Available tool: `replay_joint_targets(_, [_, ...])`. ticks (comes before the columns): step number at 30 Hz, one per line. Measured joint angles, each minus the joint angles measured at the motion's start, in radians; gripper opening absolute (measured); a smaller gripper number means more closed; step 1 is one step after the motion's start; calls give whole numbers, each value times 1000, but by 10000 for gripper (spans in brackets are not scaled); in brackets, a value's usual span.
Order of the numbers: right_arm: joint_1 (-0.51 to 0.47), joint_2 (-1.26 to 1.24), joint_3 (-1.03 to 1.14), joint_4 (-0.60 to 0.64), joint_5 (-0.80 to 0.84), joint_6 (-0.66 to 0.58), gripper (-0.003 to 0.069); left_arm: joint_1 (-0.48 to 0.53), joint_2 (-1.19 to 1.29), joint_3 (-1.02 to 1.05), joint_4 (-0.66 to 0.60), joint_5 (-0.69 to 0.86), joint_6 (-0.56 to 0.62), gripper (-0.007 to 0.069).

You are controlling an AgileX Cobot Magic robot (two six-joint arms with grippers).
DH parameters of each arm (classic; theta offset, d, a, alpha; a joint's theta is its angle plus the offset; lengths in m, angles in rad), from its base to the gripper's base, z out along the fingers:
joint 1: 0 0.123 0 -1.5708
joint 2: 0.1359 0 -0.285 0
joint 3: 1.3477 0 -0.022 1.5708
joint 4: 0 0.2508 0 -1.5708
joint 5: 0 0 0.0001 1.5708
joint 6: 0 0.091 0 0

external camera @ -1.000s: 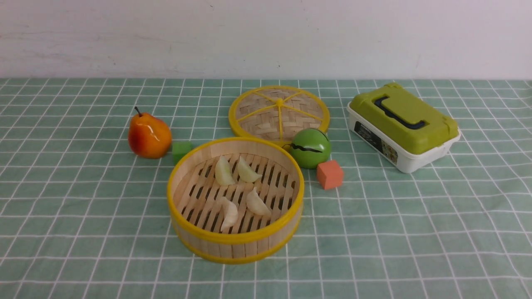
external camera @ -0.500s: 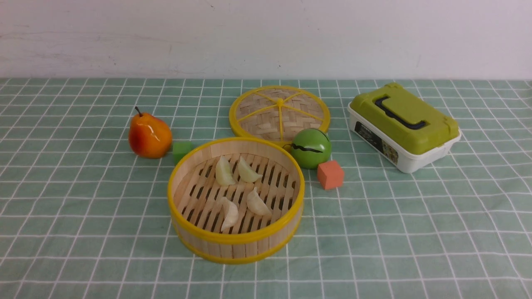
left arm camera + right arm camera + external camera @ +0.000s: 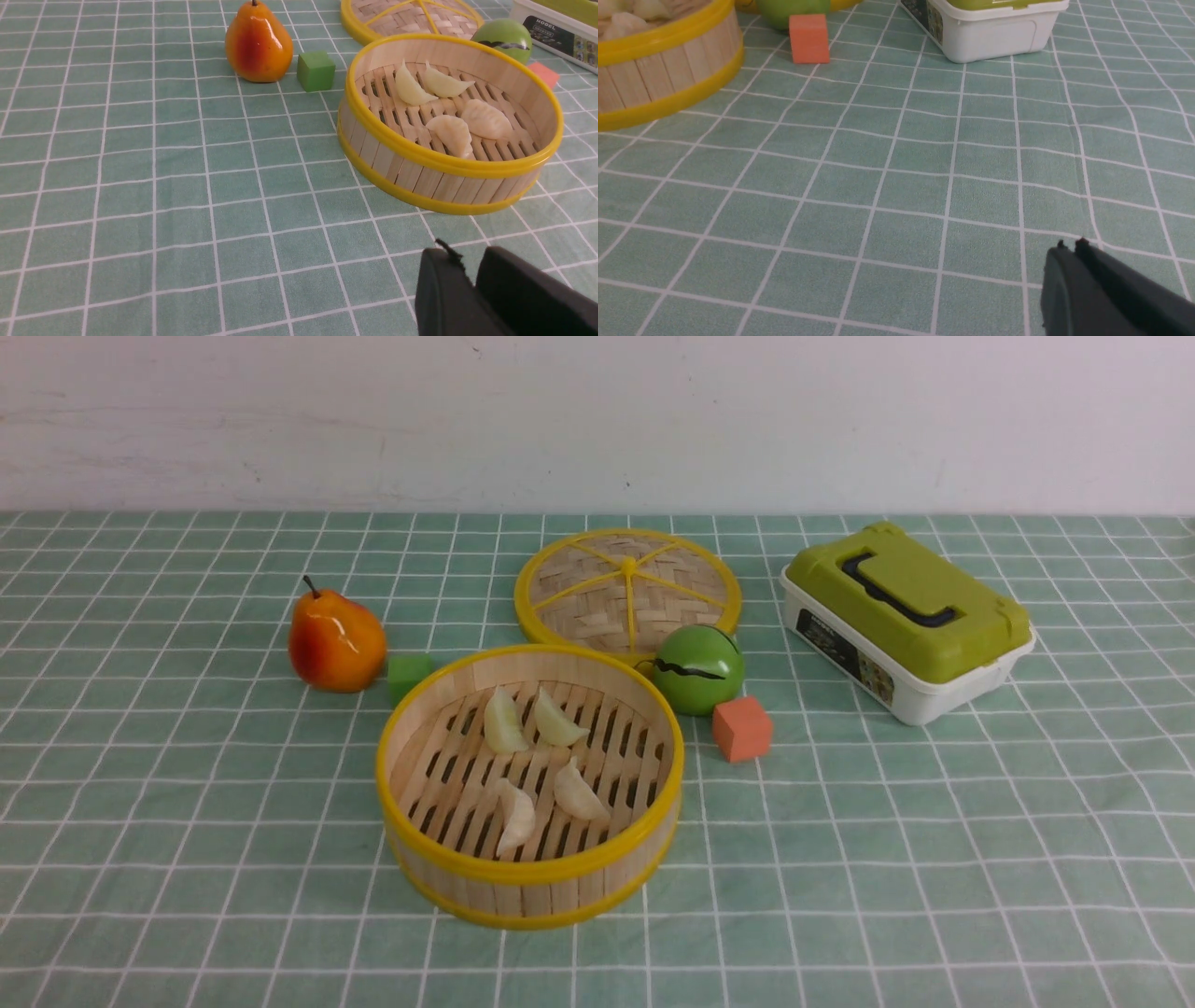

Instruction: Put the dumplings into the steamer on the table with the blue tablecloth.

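**Four dumplings seated in the steamer; both arms withdrawn**

Nothing on the table has shifted since the earlier front pictures, except perhaps a very slight nudge of the orange foam cube; everything else lies as it did. All four pale, glossy crescent dumplings rest on the slatted floor of the round bamboo steamer with yellow rims, two toward its far side and two nearer. The steamer stands near the middle of the table with the pale teal checked cloth. Behind it lies the flat woven lid with yellow spokes; to its left, a red-orange pear and a small green cube; to its right, a green ball and, farther right, a white box with an olive-green lid.

The left gripper hovers over bare cloth near the steamer, its jaws close together and empty. The right gripper is closed and empty, well apart from the steamer.

By this layout the task appears complete. The remaining risk is a careless retreat: the left arm could clip the near rim and jolt the dumplings.
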State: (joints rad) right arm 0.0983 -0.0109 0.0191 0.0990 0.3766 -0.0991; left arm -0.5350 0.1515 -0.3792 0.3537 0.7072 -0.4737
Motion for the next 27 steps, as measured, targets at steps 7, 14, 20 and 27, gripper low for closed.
replay_joint_targets(7, [0, 0, 0, 1, 0, 0, 13, 0, 0, 0, 0, 0, 0, 108])
replay_joint_targets(14, [0, 0, 0, 1, 0, -1, 23, 0, 0, 0, 0, 0, 0, 108])
replay_joint_targets(20, [0, 0, 0, 1, 0, -1, 31, 0, 0, 0, 0, 0, 0, 108])
replay_joint_targets(27, [0, 0, 0, 1, 0, -1, 39, 0, 0, 0, 0, 0, 0, 108])
